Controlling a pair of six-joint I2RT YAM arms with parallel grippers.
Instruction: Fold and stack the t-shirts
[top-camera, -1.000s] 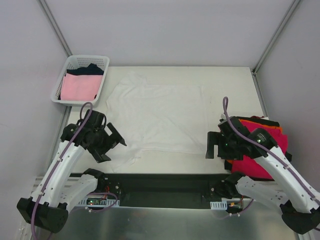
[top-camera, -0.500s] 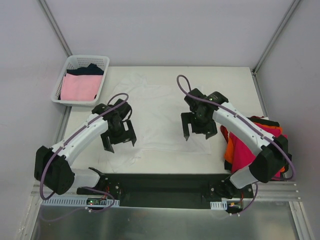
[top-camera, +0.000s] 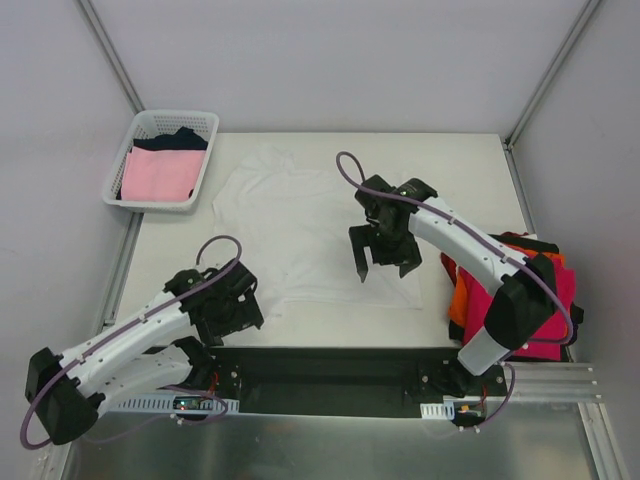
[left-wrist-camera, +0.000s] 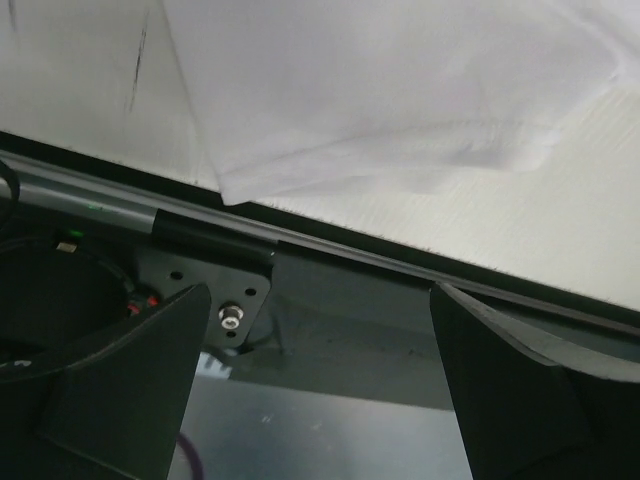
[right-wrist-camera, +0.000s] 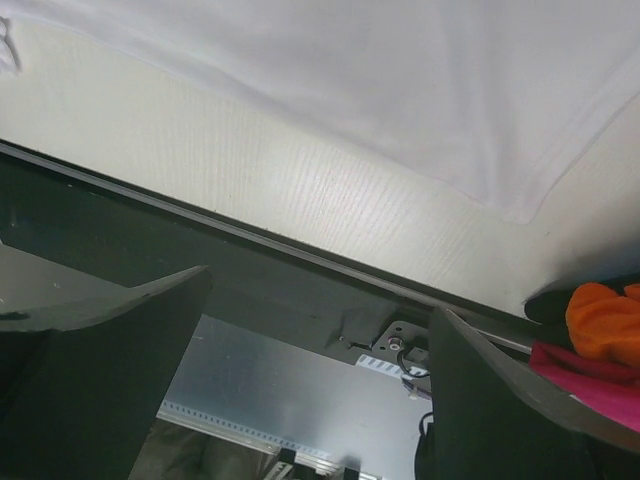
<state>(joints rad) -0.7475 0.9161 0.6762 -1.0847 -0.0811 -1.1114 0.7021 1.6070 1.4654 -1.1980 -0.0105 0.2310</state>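
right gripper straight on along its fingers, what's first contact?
Probably the white t-shirt, close to its near hem: the right gripper hangs open above it, fingers angled down toward the near edge. Height is unclear; it might instead reach bare table past the hem.

Left arm: low, close beside its base, elbow out left.
Left gripper (top-camera: 222, 308): fingers wide apart, holding nothing.
Right arm: reaching forward, elbow bent.
Right gripper (top-camera: 384, 264): pointing down, fingers spread, empty.

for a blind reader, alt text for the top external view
A white t-shirt lies spread on a table, right gripper open over it, left gripper by its near-left corner. A basket far left holds pink and dark shirts; red and orange shirts are piled right.
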